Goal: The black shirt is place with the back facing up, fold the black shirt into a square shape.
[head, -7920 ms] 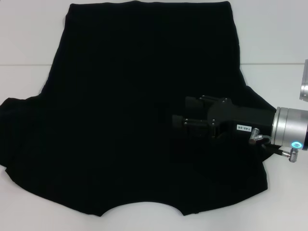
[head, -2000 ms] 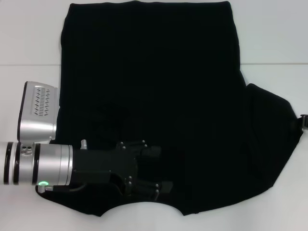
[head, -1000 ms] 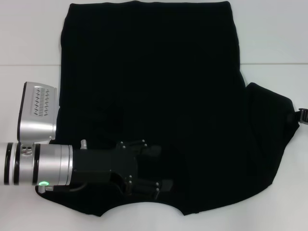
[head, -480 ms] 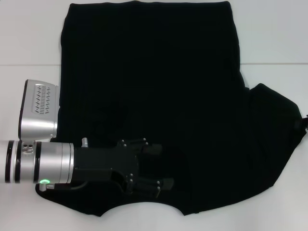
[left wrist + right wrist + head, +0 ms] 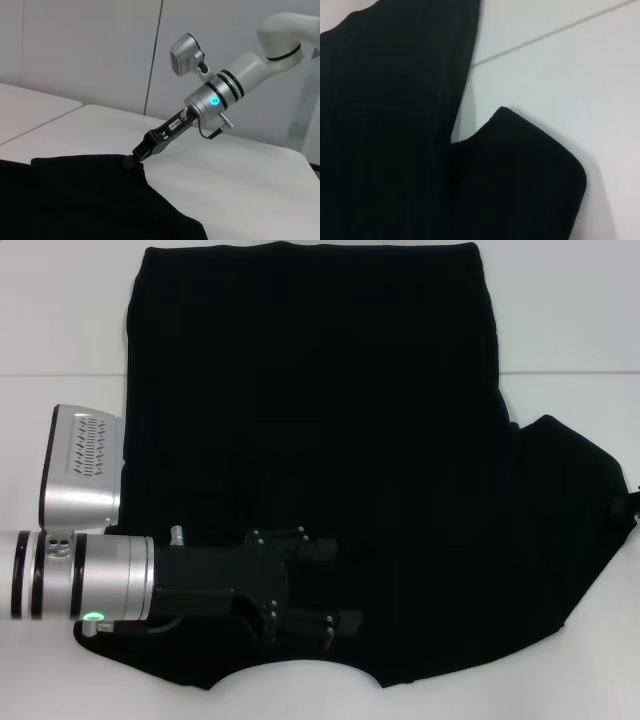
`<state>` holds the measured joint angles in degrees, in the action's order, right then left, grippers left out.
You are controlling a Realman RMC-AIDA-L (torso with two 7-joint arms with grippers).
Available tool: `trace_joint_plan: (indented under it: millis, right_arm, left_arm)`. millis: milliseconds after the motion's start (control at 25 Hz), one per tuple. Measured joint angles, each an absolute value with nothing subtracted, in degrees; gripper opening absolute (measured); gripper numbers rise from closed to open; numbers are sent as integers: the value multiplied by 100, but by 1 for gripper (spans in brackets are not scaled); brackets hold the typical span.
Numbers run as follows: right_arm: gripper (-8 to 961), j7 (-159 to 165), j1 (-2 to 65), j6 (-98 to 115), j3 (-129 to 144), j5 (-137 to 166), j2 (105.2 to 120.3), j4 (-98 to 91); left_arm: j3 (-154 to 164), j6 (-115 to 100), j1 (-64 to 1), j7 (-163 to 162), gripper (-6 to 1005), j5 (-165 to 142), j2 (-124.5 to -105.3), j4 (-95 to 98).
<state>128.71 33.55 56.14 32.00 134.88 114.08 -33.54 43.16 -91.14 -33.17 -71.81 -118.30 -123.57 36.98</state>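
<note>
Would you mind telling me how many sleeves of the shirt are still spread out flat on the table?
1. The right sleeve lies spread beside the black shirt, the right gripper at its edge. The left one looks folded in under the left gripper.

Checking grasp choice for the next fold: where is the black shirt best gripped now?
Probably the outer edge of the black shirt's right sleeve, approached from the robot's right: it lies spread flat beyond the body. The right claw is already there.

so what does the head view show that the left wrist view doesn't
Only the head view shows the left gripper lying over the black shirt near its collar, and the shirt's whole outline. Only the left wrist view shows the right gripper pinching the sleeve edge, jaws closed on it. Both show the shirt on the white table.
</note>
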Motion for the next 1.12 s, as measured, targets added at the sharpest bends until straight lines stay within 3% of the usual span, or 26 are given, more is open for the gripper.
trace_joint_plan:
  millis: [520,880,1120]
  right_arm:
    - [12,12489,3682,6076,3268,13043,11446,-3453]
    - [45,12697,4428,6343,4512,13087,11705,-3350]
    - [85,13074,4520,6343,5034,13096,11775,-3354]
  left_arm:
    - [4331,-9114,-3362,-7181,902,-11830,-12355,3692]
    - [4332,-9115,-3365,-7181,894,-11830,-12343,3691]
    - [4309,-9114,-3352,-7181,889,-11830,-12339,3691]
